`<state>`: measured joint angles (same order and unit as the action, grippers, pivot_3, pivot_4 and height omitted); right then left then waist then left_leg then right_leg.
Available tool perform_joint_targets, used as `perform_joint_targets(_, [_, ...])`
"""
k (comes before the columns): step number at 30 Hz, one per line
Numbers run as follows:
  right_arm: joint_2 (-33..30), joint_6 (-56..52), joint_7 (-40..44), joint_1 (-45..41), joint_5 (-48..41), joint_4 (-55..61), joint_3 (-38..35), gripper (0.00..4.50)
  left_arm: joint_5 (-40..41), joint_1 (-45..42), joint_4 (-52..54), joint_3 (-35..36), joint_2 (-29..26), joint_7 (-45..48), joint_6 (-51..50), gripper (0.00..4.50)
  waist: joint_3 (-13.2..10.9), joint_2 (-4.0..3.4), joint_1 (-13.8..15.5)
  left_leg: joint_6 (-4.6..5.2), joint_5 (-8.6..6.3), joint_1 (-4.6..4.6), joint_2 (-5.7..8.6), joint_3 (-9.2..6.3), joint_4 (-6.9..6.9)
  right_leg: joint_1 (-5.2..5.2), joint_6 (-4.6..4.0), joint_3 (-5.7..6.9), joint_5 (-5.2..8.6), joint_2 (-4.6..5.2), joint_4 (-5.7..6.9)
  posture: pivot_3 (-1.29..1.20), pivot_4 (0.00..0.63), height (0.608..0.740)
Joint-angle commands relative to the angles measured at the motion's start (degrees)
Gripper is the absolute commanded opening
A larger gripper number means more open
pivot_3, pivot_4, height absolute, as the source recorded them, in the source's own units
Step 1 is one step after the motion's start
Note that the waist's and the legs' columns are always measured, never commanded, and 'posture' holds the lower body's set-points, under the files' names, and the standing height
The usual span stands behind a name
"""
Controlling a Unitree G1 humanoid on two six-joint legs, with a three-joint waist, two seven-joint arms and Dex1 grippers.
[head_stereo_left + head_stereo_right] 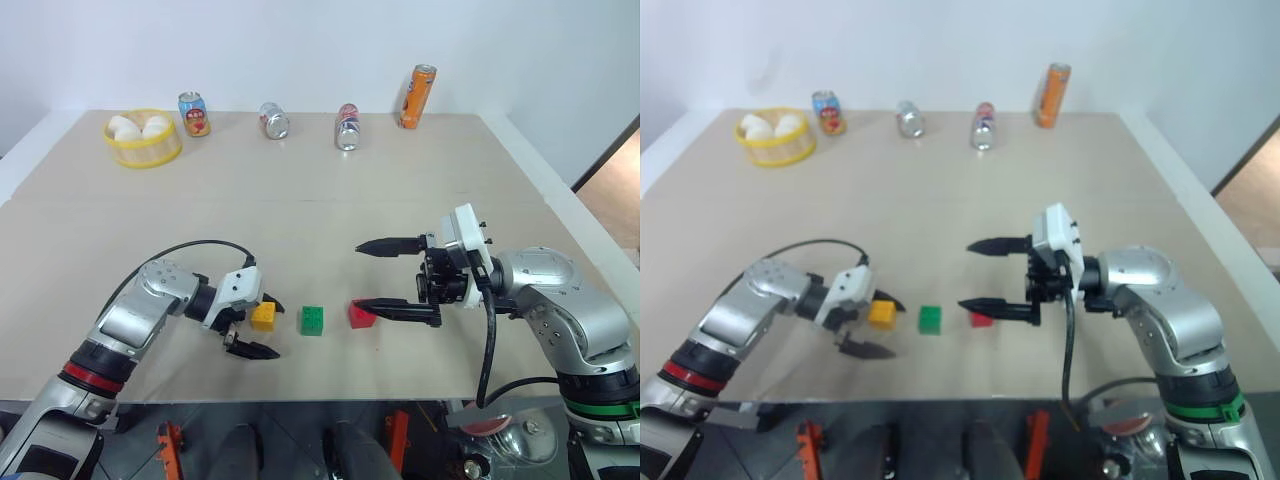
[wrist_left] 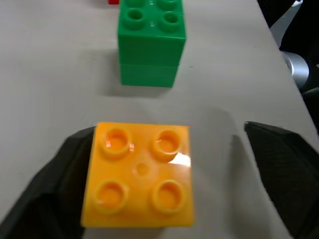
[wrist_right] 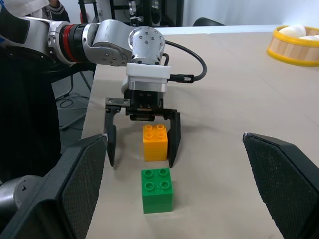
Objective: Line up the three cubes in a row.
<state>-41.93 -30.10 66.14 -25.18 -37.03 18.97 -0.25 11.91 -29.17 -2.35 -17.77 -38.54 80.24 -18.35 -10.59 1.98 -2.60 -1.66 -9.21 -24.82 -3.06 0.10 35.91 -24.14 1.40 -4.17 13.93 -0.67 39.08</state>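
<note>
Nearest the head camera, the left gripper (image 1: 248,324) sits low over the near edge of the table (image 1: 320,190), fingers spread apart and grasping nothing. Between those fingers stands the orange-yellow cube (image 1: 263,316), studs up, resting on the table surface. In the left wrist view one finger (image 2: 55,179) lies against or just beside one side of this cube, while the other finger stands clear of it across a strip of bare table. The right wrist view confirms both fingers straddling the cube.

Just beside the orange-yellow cube, toward the robot's right, stands the green cube (image 1: 312,320), studs up, apart from its neighbour. Next in the same direction sits the red cube (image 1: 361,315), also apart from the green one. All three cubes lie roughly along one line parallel to the near table edge.

Right gripper (image 1: 384,277) is held above the table near the red cube, pointing toward the robot's left, fingers released and wide apart, holding nothing. Its lower finger extends over or just beside the red cube; contact cannot be determined.

Along the far edge of the table, from left to right: a yellow basket (image 1: 144,147) containing white eggs (image 1: 125,127), three short drink cans (image 1: 193,114), and a tall orange can (image 1: 417,97) standing upright.
</note>
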Motion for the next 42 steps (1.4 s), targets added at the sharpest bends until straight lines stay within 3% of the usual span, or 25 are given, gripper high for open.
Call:
perform_joint_targets(1, [-0.74, 0.61, 0.33, -0.29, -0.85, 1.41, -1.62, 4.5, 0.42, 0.38, 0.52, 0.65, 0.38, -1.17, -0.71, 4.47, 0.0, 0.0, -0.02, 0.0, 0.0, 0.0, 0.0, 0.01, 0.04, 0.01, 0.0, -0.02, -0.01, 0.0, 0.0, 0.0, 0.15, 0.74])
perform_joint_targets(6, [-1.14, -0.07, 0.46, 0.46, -2.31, 1.94, -2.81, 4.5, 8.45, -0.5, 5.63, 6.04, 1.03, -2.55, -8.61, 4.47, 0.0, 0.01, -0.02, 0.01, 0.01, -0.09, 0.03, 0.0, 0.06, -0.05, 0.02, -0.03, -0.02, 0.02, 0.0, 0.0, 0.15, 0.74])
perform_joint_targets(9, [-1.93, -1.55, 0.81, 1.29, -5.69, 2.33, -5.43, 4.5, 21.75, -1.41, 12.74, 14.83, 1.34, -6.53, -21.75, 4.47, -0.01, 0.01, -0.03, 0.01, 0.0, -0.22, 0.03, -0.02, 0.04, -0.15, 0.15, -0.02, -0.04, 0.0, 0.0, 0.0, 0.15, 0.74])
perform_joint_targets(13, [-2.25, -5.83, -1.68, 1.92, -13.87, 3.69, -11.63, 4.5, 36.51, -1.7, 20.02, 28.53, 1.16, -18.0, -34.42, 4.47, -0.03, 0.01, -0.05, 0.01, -0.05, -0.26, 0.01, -0.12, -0.05, -0.17, 0.39, 0.07, -0.03, -0.02, 0.0, 0.0, 0.15, 0.74])
perform_joint_targets(16, [-2.37, -8.81, -5.03, 4.37, -18.28, 4.35, -16.09, 4.5, 38.88, -0.71, 23.75, 37.16, 1.79, -30.72, -37.14, 4.47, -0.03, 0.02, -0.06, 0.01, -0.06, -0.18, 0.01, -0.18, -0.15, -0.1, 0.36, 0.1, 0.01, -0.04, 0.0, 0.0, 0.15, 0.74])
perform_joint_targets(23, [5.08, -2.77, -21.74, 11.31, -8.74, 1.79, -19.48, 4.5, 26.68, 10.66, 31.3, 48.14, 4.2, -51.6, -26.4, 4.47, -0.01, 0.04, -0.06, -0.01, -0.05, 0.14, 0.07, -0.11, -0.16, 0.14, 0.33, -0.02, -0.02, 0.0, 0.0, 0.0, 0.15, 0.74])
perform_joint_targets(27, [9.7, 0.66, -26.32, 15.64, -4.44, 3.63, -17.64, 4.5, 24.85, 18.35, 35.57, 48.36, 6.41, -54.68, -23.18, 4.47, -0.01, 0.05, -0.05, -0.06, -0.03, 0.14, 0.09, -0.05, -0.14, 0.15, 0.15, -0.09, 0.08, 0.03, -0.01, 0.0, 0.15, 0.74])
perform_joint_targets(31, [9.79, 2.71, -24.29, 20.53, -2.34, 2.96, -16.63, 4.5, 22.15, 28.03, 36.07, 48.12, 6.94, -52.37, -17.7, 4.47, -0.01, 0.05, -0.04, -0.1, -0.06, 0.16, 0.11, 0.08, -0.17, 0.16, 0.15, -0.2, 0.1, 0.1, -0.08, 0.0, 0.15, 0.74])
perform_joint_targets(36, [6.28, 2.78, -20.03, 22.36, -2.48, 1.18, -17.65, 4.5, 24.33, 36.3, 35.42, 49.05, 4.02, -43.42, -14.58, 4.47, -0.01, 0.06, -0.07, -0.1, -0.06, 0.18, 0.1, 0.14, -0.15, 0.11, 0.06, -0.24, 0.11, 0.11, -0.08, 0.0, 0.15, 0.74])
perform_joint_targets(42, [2.7, 2.32, -16.64, 24.19, -3.15, 0.51, -18.91, 4.5, 25.19, 37.76, 31.53, 51.21, -1.7, -37.72, -13.39, 4.47, -0.01, 0.06, -0.04, -0.11, -0.07, 0.19, 0.1, 0.07, -0.16, 0.02, -0.1, -0.24, 0.16, 0.13, -0.11, 0.0, 0.15, 0.74])
